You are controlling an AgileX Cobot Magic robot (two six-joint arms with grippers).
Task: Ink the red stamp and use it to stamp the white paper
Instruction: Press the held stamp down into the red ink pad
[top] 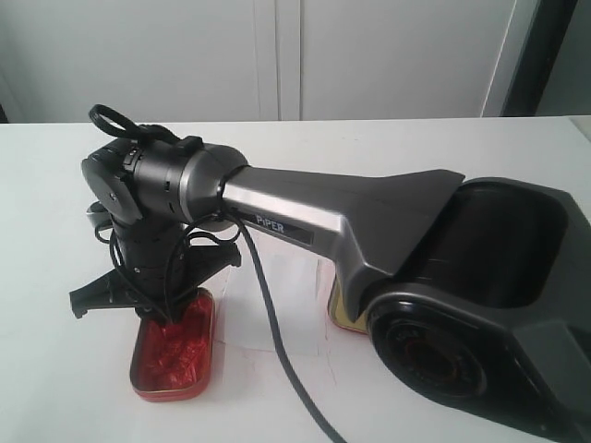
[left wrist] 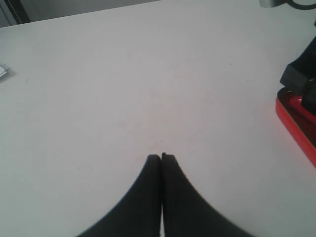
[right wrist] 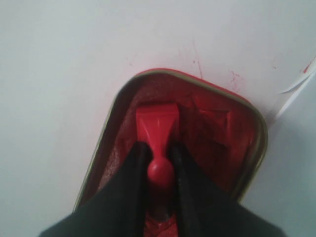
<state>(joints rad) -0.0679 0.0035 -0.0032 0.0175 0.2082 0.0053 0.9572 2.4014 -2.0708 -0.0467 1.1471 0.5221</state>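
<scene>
My right gripper (right wrist: 158, 146) is closing on the narrow handle of the red stamp (right wrist: 155, 122). The stamp's square base presses into the lumpy red paste of the ink tin (right wrist: 219, 126). In the exterior view the right arm reaches across to the left, and its gripper (top: 155, 312) points down into the ink tin (top: 177, 355), hiding the stamp. The white paper (top: 277, 309) lies flat just right of the tin; its edge (right wrist: 301, 106) shows in the right wrist view. My left gripper (left wrist: 161, 156) is shut and empty over bare table, with the ink tin (left wrist: 298, 118) off to one side.
A gold-coloured tin lid (top: 343, 312) lies right of the paper, partly hidden under the right arm's base (top: 480, 305). A black cable (top: 277, 351) hangs across the paper. Red ink smears (right wrist: 197, 64) mark the table (top: 388, 148) beside the tin.
</scene>
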